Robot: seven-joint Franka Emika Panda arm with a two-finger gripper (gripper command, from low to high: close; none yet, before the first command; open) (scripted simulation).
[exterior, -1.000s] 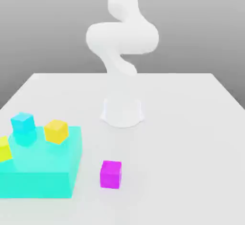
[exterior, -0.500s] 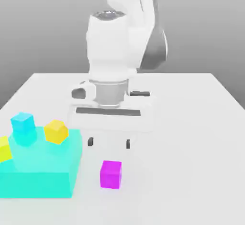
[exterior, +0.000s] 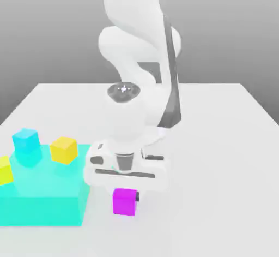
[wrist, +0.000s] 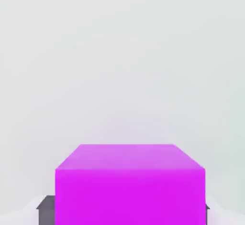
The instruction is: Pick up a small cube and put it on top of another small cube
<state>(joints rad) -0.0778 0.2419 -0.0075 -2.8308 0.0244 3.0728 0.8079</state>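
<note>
Now the claw sits low over the magenta cube, fingers straddling it.

The gripper hangs straight down on the small cube, which rests on the white table just beside the exterior view's right edge of the translucent cyan block. In the hand view the small cube lies squarely between two dark fingertips, one at each side face; the jaws look spread just past the cube's width, and I cannot tell for certain whether the pads touch it yet. The cube has no long axis, so flat opposite faces suit the pinch. The other small cube, orange-yellow, sits up on the cyan block, toward the exterior view's left and higher. All cubes are plain, matte, sharp-edged; a cyan cube and a lemon-yellow cube stand nearby.
</note>
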